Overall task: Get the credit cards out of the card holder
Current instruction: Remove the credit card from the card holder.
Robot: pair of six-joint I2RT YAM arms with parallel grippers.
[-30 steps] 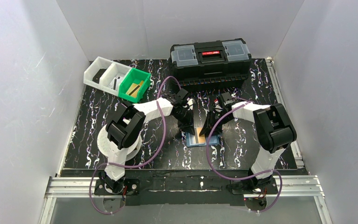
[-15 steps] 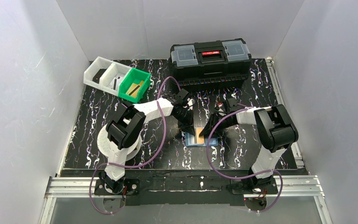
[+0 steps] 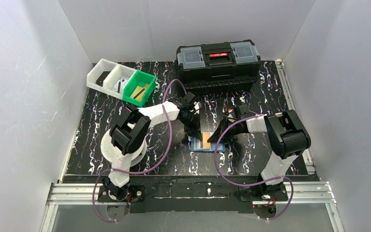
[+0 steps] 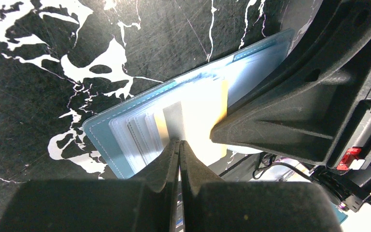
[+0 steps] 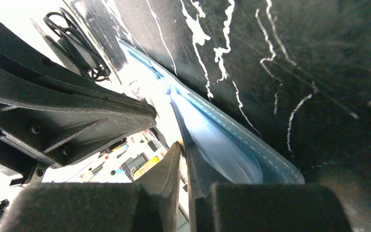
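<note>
The blue card holder [image 3: 196,144] lies open on the black marbled table, pale blue pockets up; it also shows in the left wrist view [image 4: 101,135] and the right wrist view [image 5: 251,150]. An orange-tan credit card [image 3: 206,140] sticks partway out of its pockets [image 4: 203,111]. My left gripper [image 3: 194,131] is shut, its tips [image 4: 179,142] resting on the holder's pockets beside the card. My right gripper [image 3: 214,138] comes in low from the right, closing at the card's edge [image 5: 183,145]. Other cards are hidden.
A large black toolbox [image 3: 218,60] stands at the back. A green bin [image 3: 139,88] and a white divided tray [image 3: 108,75] sit at the back left. White walls close in both sides. The two grippers nearly touch over the holder.
My right arm has turned its gripper almost in place. More of the orange-tan card shows out of the holder. My left gripper has stayed in place.
</note>
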